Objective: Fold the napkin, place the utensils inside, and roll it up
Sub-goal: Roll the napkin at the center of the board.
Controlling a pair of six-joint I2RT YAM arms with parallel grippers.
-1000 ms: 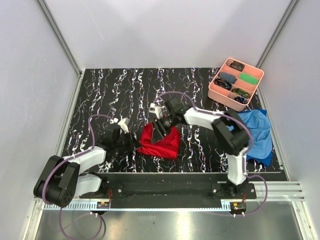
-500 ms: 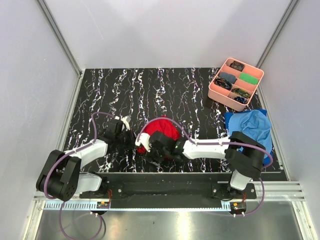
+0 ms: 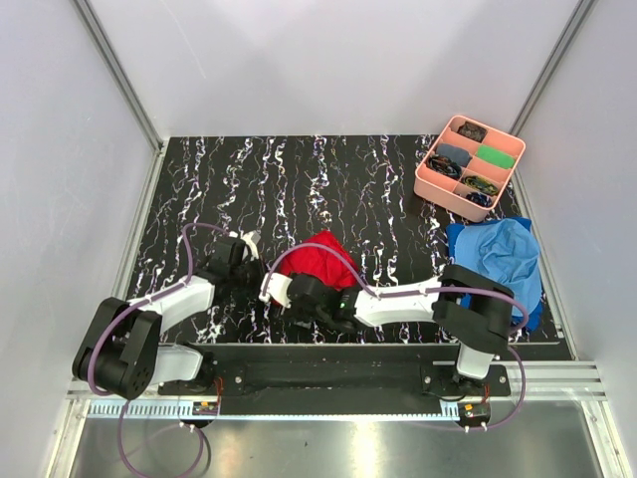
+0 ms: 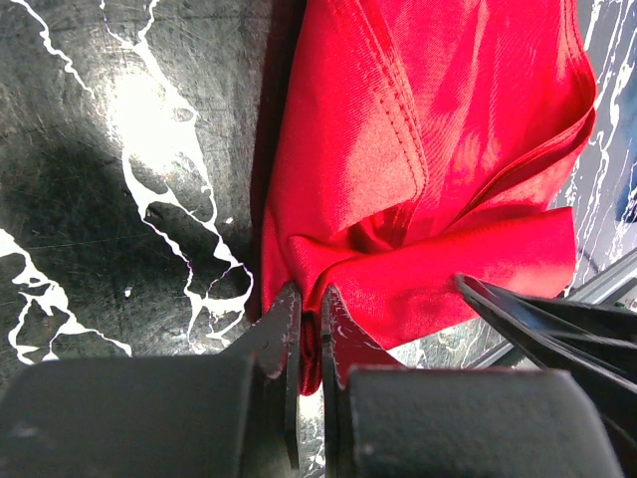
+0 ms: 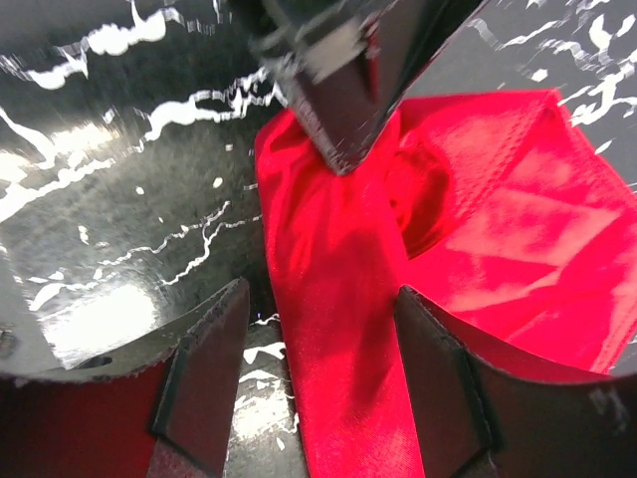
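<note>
While the napkin [image 3: 323,257] lay bunched and uneven on the tabletop [image 3: 219,179], near the front edge between the two arms, we judged the folding step unfinished, with no utensils visible in any view. The left jaws were pressed together on a corner of the red cloth, and the right jaws stood apart, straddling a loose fold beside them without clamping it. Next, we reckoned, the right jaws needed to close on that fold and draw it away so the cloth could spread flat.
</note>
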